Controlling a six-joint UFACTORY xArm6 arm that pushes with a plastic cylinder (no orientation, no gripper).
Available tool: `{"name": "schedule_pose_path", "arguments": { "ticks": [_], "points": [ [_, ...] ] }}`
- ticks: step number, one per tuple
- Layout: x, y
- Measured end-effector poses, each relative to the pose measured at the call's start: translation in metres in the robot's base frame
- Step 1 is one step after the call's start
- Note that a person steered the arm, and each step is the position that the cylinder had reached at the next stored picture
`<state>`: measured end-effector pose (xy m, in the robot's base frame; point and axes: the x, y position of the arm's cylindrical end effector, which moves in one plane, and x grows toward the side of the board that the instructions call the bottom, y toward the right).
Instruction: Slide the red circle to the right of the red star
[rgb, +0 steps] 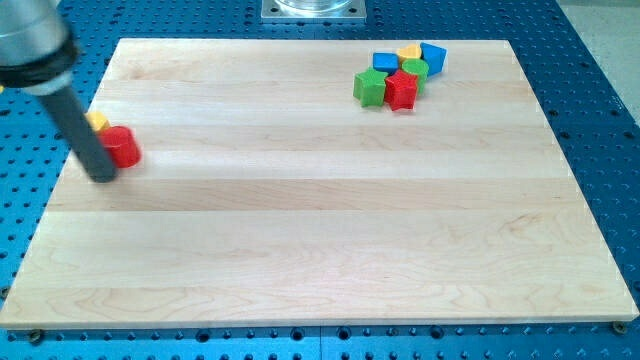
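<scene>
My tip (103, 176), a bare rod with no jaws to open or close, touches the red circle (122, 147) from 7 o'clock. The red star (402, 90) sits well apart toward 2 o'clock. Risks: off-centre contact lets the circle slip sideways; overshoot scatters the green block (370, 87) cluster.

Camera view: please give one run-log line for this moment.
my tip touching red circle left side | red star far right, in cluster | slide unfinished

The red circle (123, 147) lay flat near the worktop's left edge, partly hidden behind my rod. The red star (402, 89) sat well apart, near the view's top right, its points making a lobed outline, upright on its flat face.
</scene>
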<state>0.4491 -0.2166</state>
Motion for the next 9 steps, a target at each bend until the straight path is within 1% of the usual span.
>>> {"name": "schedule_pose_path", "arguments": {
  "ticks": [1, 2, 3, 4, 5, 6, 7, 8, 9],
  "points": [
    [0.005, -0.006],
    [-0.029, -0.054],
    [-0.05, 0.025],
    [-0.038, 0.161],
    [-0.046, 0.101],
    [-0.038, 0.036],
    [0.01, 0.073],
    [-0.005, 0.22],
    [-0.025, 0.256]
  ]
}}
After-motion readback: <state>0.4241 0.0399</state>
